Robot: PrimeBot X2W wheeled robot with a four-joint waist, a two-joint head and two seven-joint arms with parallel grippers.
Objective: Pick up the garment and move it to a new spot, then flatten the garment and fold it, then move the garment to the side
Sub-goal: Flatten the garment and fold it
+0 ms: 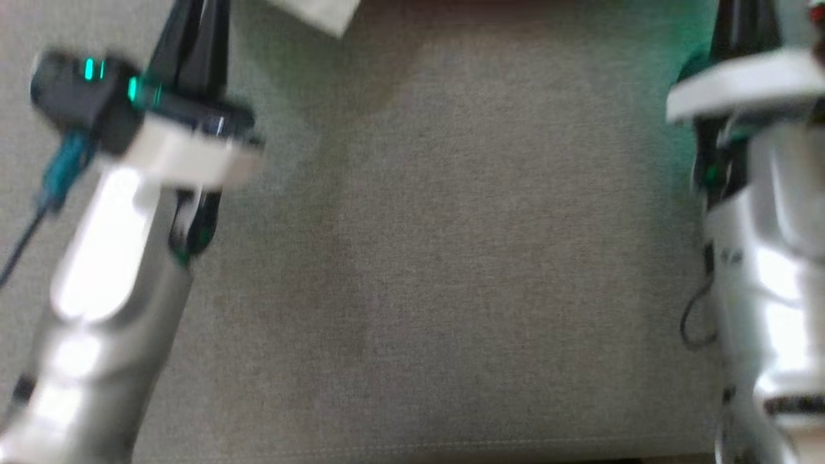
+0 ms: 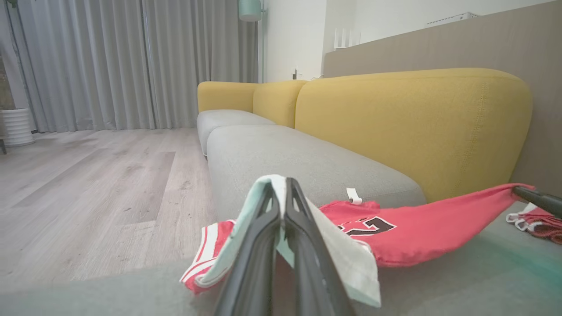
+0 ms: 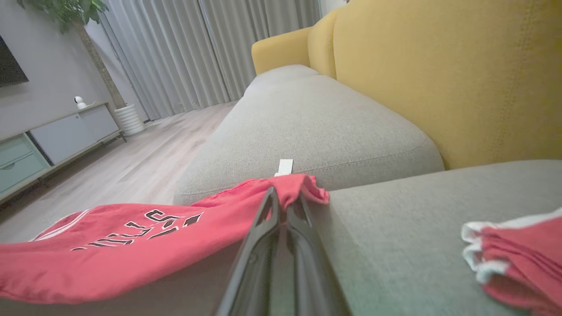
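The garment [image 2: 421, 228] is a red jersey with black and white lettering, stretched in the air between my two grippers above the grey sofa seat [image 1: 464, 258]. In the left wrist view my left gripper [image 2: 283, 184] is shut on one edge of it, and the pale inner side and striped trim drape over the fingers. My right gripper [image 3: 283, 195] is shut on the opposite red edge, with the garment [image 3: 123, 245] running off to the left. In the head view both grippers, left [image 1: 193, 26] and right [image 1: 747, 19], point up out of frame, and a pale corner of cloth [image 1: 319, 13] shows at the top.
Yellow back cushions [image 2: 412, 127] line the far side of the grey seats. A separate bundle of red cloth with white trim [image 3: 518, 259] lies on the seat to my right. Wooden floor [image 2: 88, 184], grey curtains and a low cabinet [image 3: 48, 140] lie beyond the sofa.
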